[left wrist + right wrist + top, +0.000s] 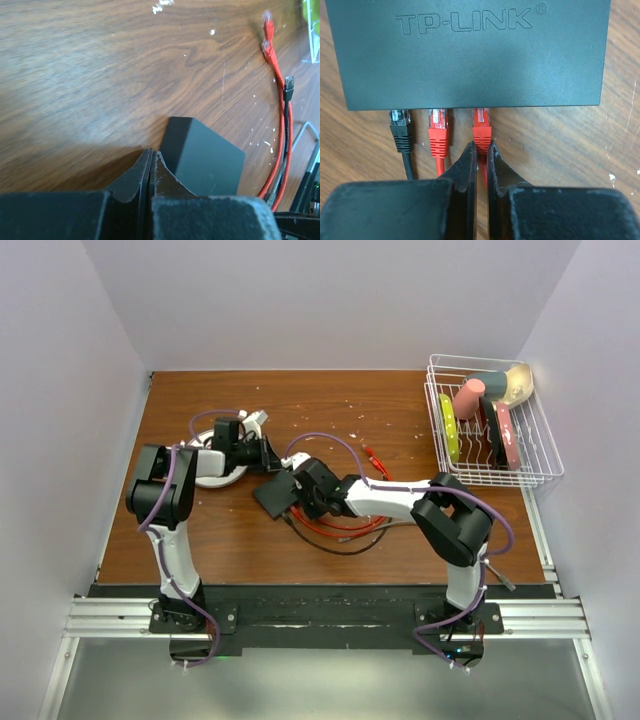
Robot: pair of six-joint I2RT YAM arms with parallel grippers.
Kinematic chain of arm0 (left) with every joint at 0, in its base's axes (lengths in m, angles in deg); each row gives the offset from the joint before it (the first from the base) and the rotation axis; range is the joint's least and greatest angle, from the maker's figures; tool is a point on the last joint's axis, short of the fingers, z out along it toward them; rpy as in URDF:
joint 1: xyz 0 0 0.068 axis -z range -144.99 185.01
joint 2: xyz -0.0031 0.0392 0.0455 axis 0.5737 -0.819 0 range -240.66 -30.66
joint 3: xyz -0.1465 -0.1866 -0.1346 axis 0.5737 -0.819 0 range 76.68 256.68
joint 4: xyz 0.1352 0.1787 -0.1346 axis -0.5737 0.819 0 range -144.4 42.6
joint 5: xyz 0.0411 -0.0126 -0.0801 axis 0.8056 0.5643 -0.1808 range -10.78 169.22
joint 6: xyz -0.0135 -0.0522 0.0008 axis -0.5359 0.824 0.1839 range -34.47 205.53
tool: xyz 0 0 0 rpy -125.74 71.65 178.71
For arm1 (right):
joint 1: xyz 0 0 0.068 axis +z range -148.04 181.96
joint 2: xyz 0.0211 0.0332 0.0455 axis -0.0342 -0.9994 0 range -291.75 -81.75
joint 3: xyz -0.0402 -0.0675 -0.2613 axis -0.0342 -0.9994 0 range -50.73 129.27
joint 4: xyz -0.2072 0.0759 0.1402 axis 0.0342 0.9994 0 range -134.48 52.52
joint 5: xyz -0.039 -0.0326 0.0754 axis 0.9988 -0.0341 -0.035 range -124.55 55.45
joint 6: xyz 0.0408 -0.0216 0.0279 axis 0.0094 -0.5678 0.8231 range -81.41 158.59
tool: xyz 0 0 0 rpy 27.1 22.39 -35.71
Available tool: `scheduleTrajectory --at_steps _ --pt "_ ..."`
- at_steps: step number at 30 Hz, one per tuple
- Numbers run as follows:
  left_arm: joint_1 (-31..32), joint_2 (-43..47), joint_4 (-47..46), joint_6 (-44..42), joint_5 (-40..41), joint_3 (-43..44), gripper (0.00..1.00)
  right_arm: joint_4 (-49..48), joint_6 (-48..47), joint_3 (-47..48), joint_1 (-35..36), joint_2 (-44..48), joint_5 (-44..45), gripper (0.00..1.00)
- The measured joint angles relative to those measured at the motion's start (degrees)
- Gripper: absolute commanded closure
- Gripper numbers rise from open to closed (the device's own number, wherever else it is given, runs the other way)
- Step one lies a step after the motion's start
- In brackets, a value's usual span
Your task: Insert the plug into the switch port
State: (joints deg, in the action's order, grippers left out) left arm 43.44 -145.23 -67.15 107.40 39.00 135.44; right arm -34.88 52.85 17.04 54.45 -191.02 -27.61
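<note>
The switch is a flat black box marked TP-LINK, lying mid-table. Along its near edge sit a black plug, a red plug and a second red plug, each with its front end under that edge. My right gripper is shut on the rear of the second red plug and its cable. The left gripper is shut on nothing, its tips just beside a corner of the switch. From above, the left gripper is behind the switch and the right gripper is at its right.
Red and black cables coil in front of the right arm. Loose red plugs and a black plug lie right of the switch. A white plate sits under the left arm. A wire rack with dishes stands back right.
</note>
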Motion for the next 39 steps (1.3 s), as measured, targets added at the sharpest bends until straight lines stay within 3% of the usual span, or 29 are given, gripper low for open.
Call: scheduleTrajectory --at_steps 9,39 --pt "3.9 0.0 6.1 -5.7 6.0 4.2 1.0 2.7 -0.3 2.6 0.0 -1.2 0.0 1.0" --pt "5.3 2.2 2.1 -8.0 9.1 -0.1 1.0 -3.5 6.4 -1.4 1.1 0.1 4.8 1.0"
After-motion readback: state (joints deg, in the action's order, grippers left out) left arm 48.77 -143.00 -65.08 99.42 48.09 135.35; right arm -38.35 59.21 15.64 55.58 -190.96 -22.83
